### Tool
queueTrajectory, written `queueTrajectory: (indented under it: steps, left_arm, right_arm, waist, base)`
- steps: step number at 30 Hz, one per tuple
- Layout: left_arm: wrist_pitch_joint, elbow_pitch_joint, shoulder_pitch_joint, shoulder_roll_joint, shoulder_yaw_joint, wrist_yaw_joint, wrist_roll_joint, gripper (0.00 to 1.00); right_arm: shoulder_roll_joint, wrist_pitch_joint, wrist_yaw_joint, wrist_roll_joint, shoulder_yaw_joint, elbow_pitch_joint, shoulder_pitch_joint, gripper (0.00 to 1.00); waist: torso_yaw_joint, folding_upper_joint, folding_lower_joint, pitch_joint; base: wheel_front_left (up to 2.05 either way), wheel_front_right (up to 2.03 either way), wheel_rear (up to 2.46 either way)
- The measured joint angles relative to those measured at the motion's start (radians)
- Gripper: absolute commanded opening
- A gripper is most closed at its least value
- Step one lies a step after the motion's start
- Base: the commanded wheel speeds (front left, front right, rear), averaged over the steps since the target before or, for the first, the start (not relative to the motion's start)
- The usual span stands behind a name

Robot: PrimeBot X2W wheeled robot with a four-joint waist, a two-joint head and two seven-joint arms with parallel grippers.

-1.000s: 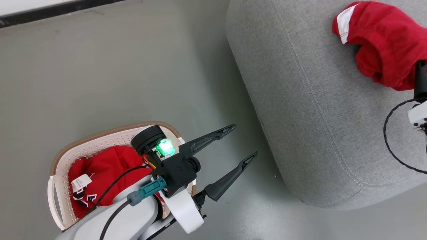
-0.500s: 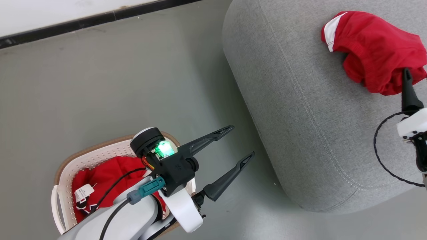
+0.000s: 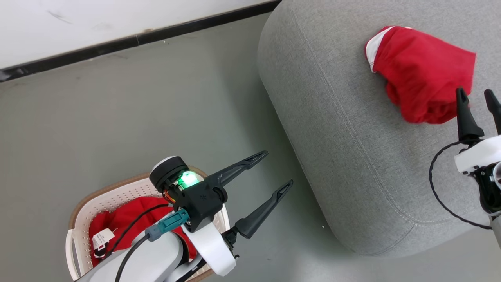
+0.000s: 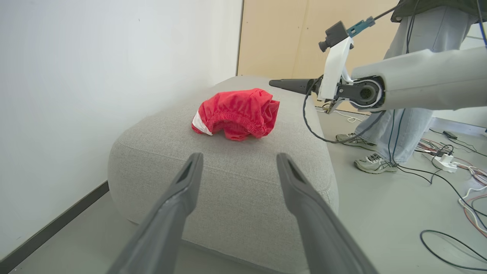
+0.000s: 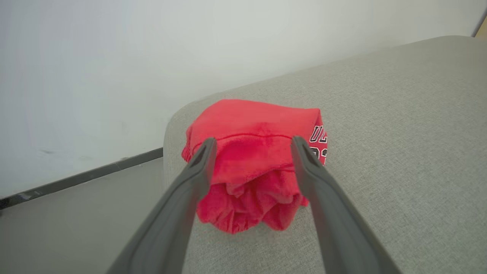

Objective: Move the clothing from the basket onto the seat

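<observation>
a bright red garment (image 3: 422,74) is lying crumpled in a loose heap on top of the grey seat (image 3: 344,156). it is showing a white trim strip at one edge, a gathered elastic hem and a bit of black-and-white lettering on its side. more red clothing (image 3: 129,211), with a white tag (image 3: 102,238), is sitting bunched inside the cream perforated basket (image 3: 113,194) on the floor (image 3: 156,117) beside the seat. the right gripper (image 3: 475,93) is hovering just beside the heap, fingers spread, gripping nothing. the left gripper (image 3: 278,167) is hanging over the floor between basket and seat, also spread and empty.
</observation>
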Motion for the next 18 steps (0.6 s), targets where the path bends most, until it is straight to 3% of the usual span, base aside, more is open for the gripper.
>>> queueTrajectory:
  steps: [18]
  left_arm:
    - [0.000, -0.005, 0.064, -0.032, 0.056, 0.002, -0.006, 1.00]
  right_arm:
    - [-0.067, -0.030, 0.000, -0.007, 0.027, -0.122, 0.049, 1.00]
  waist:
    - [0.007, 0.0000, 0.0000, -0.077]
  base:
    - [0.00, 0.00, 0.00]
